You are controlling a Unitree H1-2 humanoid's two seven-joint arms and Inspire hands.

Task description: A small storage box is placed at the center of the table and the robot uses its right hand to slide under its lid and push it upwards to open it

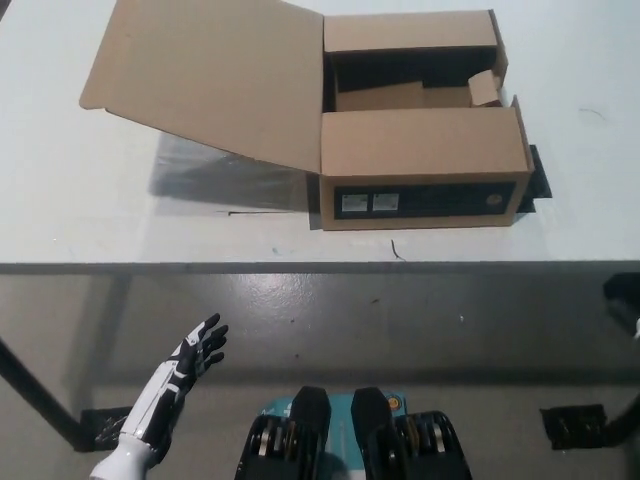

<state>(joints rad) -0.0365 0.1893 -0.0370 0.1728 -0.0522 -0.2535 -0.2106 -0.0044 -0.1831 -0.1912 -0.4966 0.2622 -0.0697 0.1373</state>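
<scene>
Closest to the camera, the white left hand (190, 358) hangs low beside the table (80, 215), holding nothing, fingers spread. The right hand isn't visible anywhere, so can't tell its state. Further back, the cardboard box (420, 170) sits mid-table, its lid (205, 80) flipped wide open leftward.

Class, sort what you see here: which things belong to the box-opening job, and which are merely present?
Belongs to the job:
storage box
its lid, swung open leftward

Merely present:
white table
left hand, resting low, open
</scene>
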